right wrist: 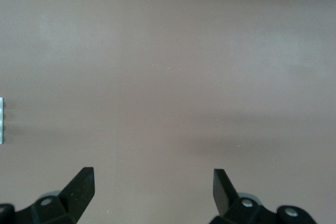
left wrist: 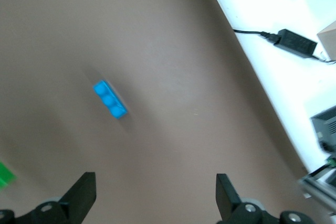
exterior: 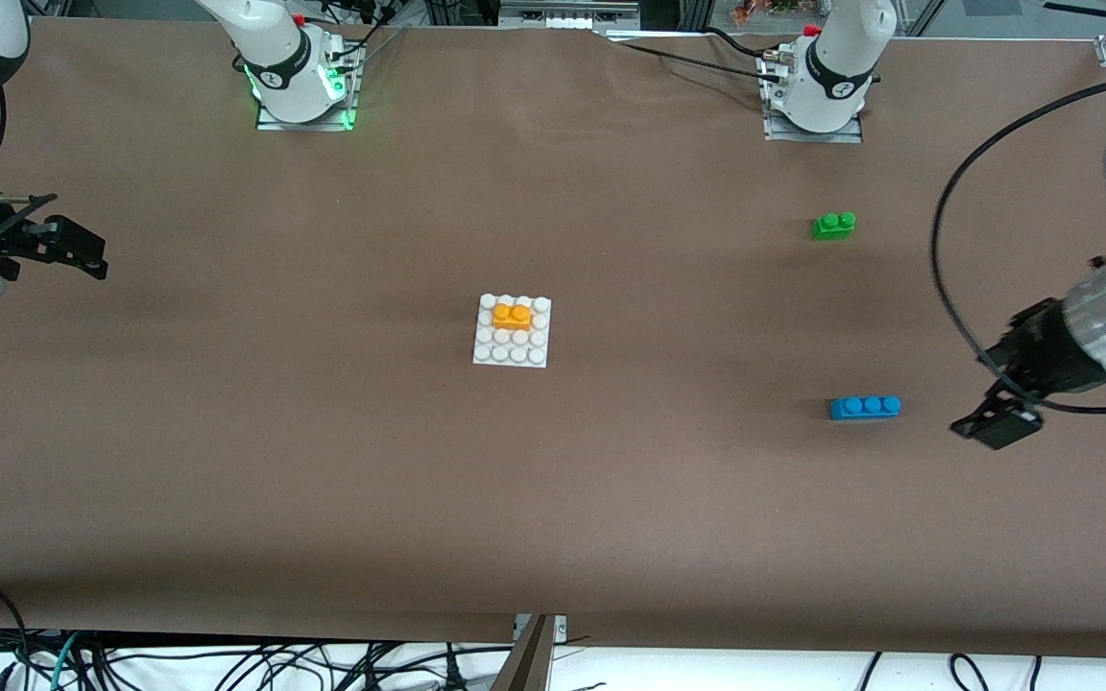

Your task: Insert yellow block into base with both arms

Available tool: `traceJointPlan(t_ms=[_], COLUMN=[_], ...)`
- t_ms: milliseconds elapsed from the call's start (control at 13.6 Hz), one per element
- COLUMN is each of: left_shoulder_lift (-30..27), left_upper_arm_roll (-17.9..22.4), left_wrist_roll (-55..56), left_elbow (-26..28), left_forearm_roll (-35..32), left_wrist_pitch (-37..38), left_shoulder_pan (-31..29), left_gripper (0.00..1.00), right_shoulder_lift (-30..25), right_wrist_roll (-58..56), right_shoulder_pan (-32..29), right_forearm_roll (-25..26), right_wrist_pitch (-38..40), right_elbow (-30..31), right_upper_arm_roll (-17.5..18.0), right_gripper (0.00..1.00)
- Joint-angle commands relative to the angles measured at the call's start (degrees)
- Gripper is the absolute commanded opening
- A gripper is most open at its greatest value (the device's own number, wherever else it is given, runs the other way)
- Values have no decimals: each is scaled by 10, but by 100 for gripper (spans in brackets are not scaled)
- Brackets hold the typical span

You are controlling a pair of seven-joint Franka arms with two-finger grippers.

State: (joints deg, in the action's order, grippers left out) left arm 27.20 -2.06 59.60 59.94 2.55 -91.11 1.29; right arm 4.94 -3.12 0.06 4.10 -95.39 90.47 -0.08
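The yellow block (exterior: 512,316) sits on the base (exterior: 487,351) at frame centre, apparently seated. Both grippers — left (exterior: 995,422), right (exterior: 83,254) — hover at the counter's (exterior: 323,480) ends, fingers (left wrist: 84,192) spread, empty.

Both arms are hanging at their own bench ends, the left end effector (exterior: 999,415) and right end effector (exterior: 68,250) gaping wide, holding nothing.

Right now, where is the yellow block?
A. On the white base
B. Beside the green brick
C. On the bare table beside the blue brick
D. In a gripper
A: the yellow block sits on the studs of the base in the middle of the table, and both grippers are open and empty.
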Motion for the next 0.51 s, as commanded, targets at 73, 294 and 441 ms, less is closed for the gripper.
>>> traceJointPlan(t_ms=[73,294,441], left_shoulder_lift=[-52,-130,-175], left_upper_arm_roll=[-9,-6,-5], left_wrist_roll=[-166,-383,-476], left_elbow=[45,128,175], left_forearm_roll=[13,16,15], left_wrist_pitch=[46,57,59], left_shoulder_pan=[-58,-105,-121], left_gripper=[100,100,100], right_shoulder_lift=[8,7,7], right_wrist_roll=[-13,-13,-13], right_shoulder_pan=[-6,-6,-6], right_forearm_roll=[-8,-8,-8], right_wrist_pitch=[11,11,11], right_elbow=[-18,-18,-18], right_upper_arm_roll=[2,2,2], right_gripper=[100,100,100])
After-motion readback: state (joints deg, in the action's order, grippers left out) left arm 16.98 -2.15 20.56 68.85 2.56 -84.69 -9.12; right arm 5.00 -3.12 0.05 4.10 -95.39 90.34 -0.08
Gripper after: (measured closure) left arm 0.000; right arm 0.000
